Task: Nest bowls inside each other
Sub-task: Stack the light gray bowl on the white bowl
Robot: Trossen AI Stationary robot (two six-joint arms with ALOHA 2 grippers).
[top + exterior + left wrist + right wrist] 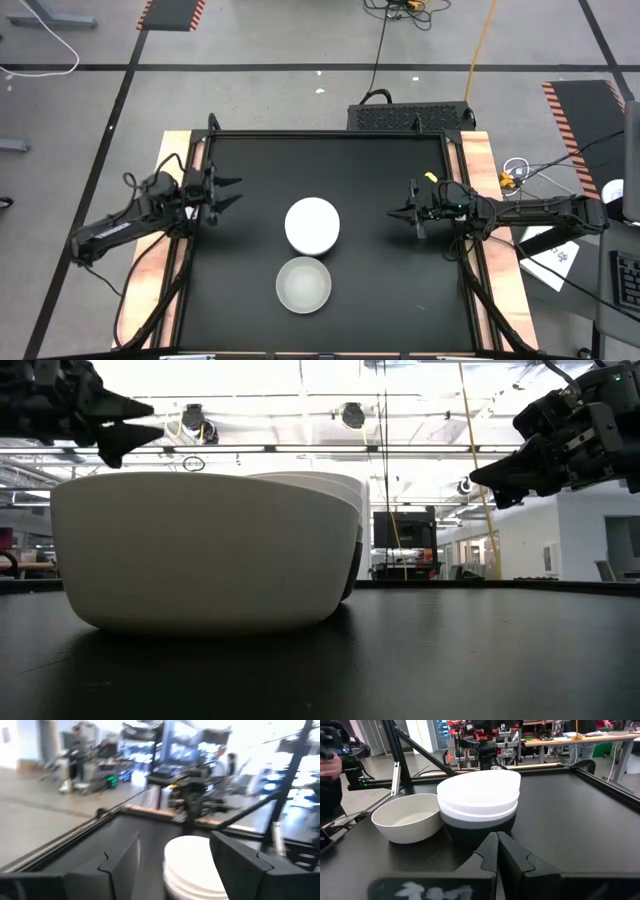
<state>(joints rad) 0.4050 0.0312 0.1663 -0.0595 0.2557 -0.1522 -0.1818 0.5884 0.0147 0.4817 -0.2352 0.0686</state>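
Note:
A stack of nested bowls (312, 225) stands on its base at the middle of the black table, white bowls on top and a dark one (479, 827) at the bottom. A single pale bowl (303, 284) stands upright just nearer the front edge, beside the stack (479, 800). My left gripper (240, 191) hovers open at the table's left side, above the mat, its fingers pointing level at the stack (195, 865). My right gripper (392, 212) is shut at the right side, also raised and pointing at the stack, with nothing between its fingers (497, 845).
The black mat (400, 290) lies in a raised frame with wooden side boards (478, 160). In the low view the pale bowl (205, 550) stands in front of the stack (345, 525). Bare mat lies between each gripper and the bowls.

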